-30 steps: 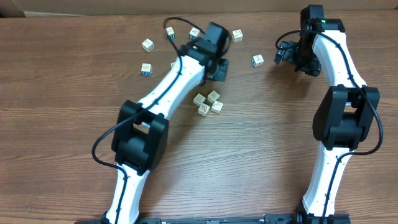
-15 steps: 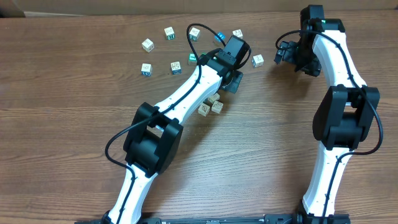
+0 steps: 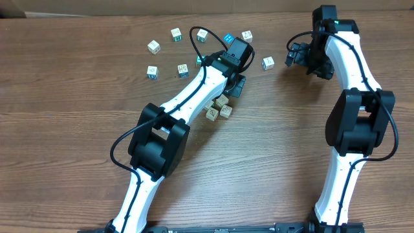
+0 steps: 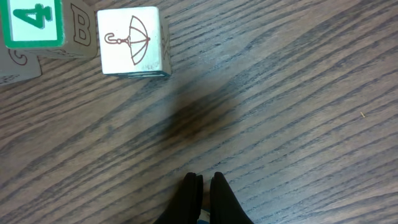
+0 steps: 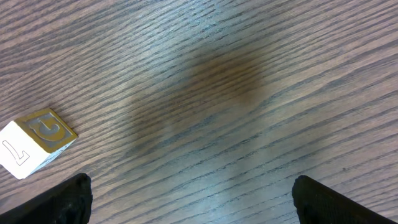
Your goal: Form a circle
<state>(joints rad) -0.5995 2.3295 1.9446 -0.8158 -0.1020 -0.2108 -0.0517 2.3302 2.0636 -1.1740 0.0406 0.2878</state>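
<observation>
My left gripper (image 3: 237, 86) hangs low over the table (image 3: 77, 129), toward the far side. Its 2 fingers (image 4: 222, 198) are pressed together with nothing between them. In the left wrist view only bare wood grain lies under the tips.

The grouping of letter cubes (image 3: 220, 107) that stands for the circle sits just on the near side of that gripper, tucked against my left forearm. From overhead 3 cubes show clearly, touching one another in a tight clump rather than a ring, and 1 more peeks out from under the arm.

From the left wrist, an umbrella cube (image 4: 132, 40) lies at the top left, with a cube showing both a B and a green-framed 4 packed beside it, all apart from my fingertips. Other cubes lie scattered beyond the arm, among them a bright-blue cube (image 3: 228, 39) just beside my wrist.

My right gripper (image 3: 295, 55) is off to the right, well apart from the grouping, spread fully wide and holding nothing. Its fingers (image 5: 68, 200) show at the 2 bottom corners of the right wrist view. A loose cube (image 5: 36, 140) lies near the left one, not touching it.
</observation>
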